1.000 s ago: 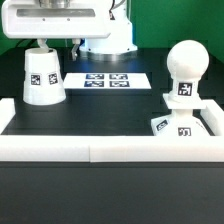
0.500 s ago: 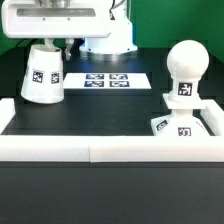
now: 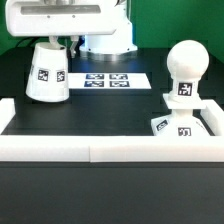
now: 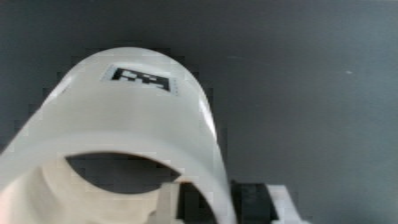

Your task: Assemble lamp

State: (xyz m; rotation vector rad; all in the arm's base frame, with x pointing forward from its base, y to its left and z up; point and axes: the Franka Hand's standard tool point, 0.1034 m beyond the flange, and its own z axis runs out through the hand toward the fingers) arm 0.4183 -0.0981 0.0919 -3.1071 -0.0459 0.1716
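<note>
While the arm hangs over it, the smooth white cone shade (image 3: 46, 73) is held tilted over the black table (image 3: 100, 115) at the exterior view's left. Marker board (image 3: 108, 81) lies beside it. Bulb (image 3: 185, 68) stands on square base (image 3: 186, 121), right. Gripper (image 4: 210, 200) closed on the shade's rim, per wrist view only.

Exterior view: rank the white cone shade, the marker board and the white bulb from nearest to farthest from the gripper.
1. White tapered cone shade, at the exterior view's left, right at the gripper, which is in plain view above it.
2. Flat white marker board, lying mid-table.
3. White rounded bulb, standing on the flat square base at the exterior view's right.
</note>
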